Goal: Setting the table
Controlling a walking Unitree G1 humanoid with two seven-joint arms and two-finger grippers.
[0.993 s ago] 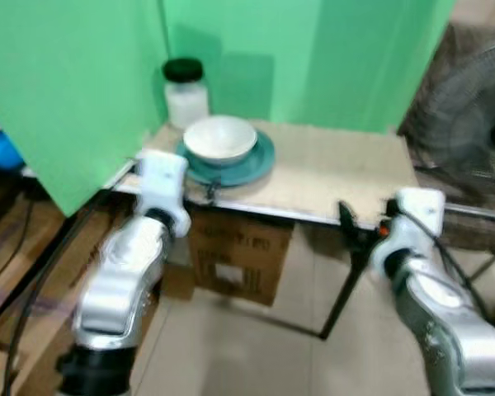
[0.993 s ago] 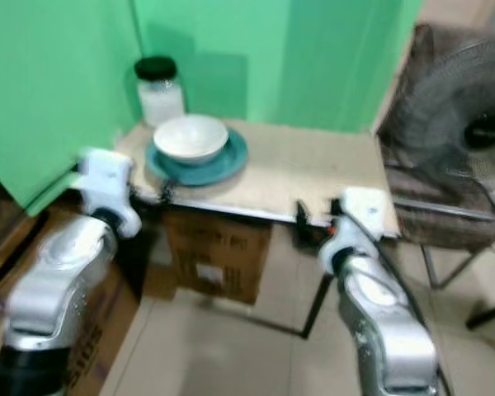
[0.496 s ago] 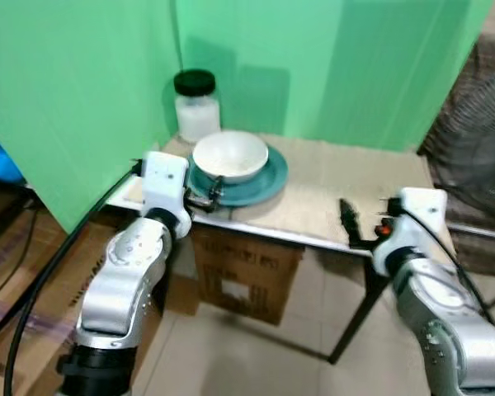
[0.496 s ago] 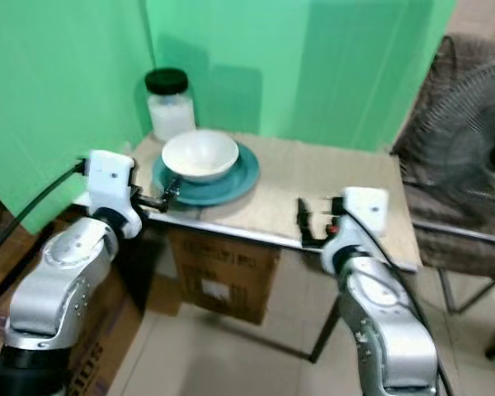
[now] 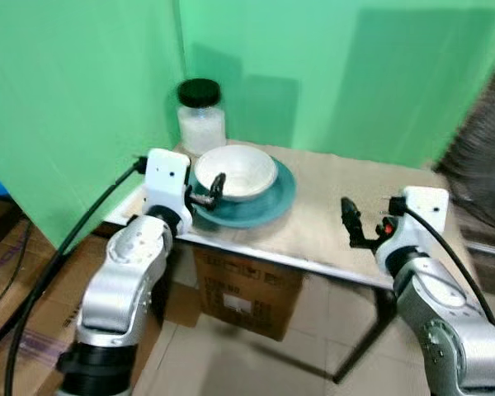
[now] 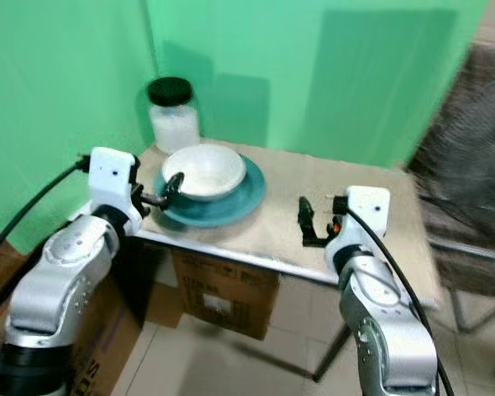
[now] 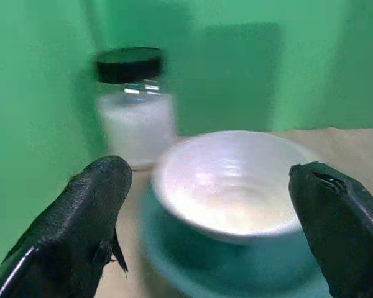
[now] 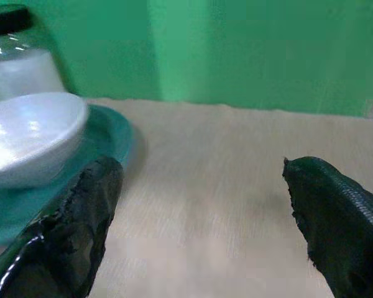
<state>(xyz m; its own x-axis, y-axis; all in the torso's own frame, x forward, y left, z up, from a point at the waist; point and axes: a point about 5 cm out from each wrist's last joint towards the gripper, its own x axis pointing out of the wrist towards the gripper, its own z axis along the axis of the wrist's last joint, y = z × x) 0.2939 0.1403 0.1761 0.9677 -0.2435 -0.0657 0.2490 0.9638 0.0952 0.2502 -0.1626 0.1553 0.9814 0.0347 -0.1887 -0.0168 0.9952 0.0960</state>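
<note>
Step in hand, as judged: approach for pickup of the crockery. Left claw (image 5: 216, 188) has fingers apart, empty, tips just short of the white bowl (image 5: 235, 172); in the left wrist view the bowl sits straight ahead between the fingers. Bowl rests on teal plate (image 5: 268, 206), w/ a black-lidded jar (image 5: 201, 115) just behind. Right claw (image 5: 349, 221) also spread, empty, over bare table (image 5: 330, 186), plate well off to its left. Next move: ease left claw fwd to straddle the bowl rim, then close.
</note>
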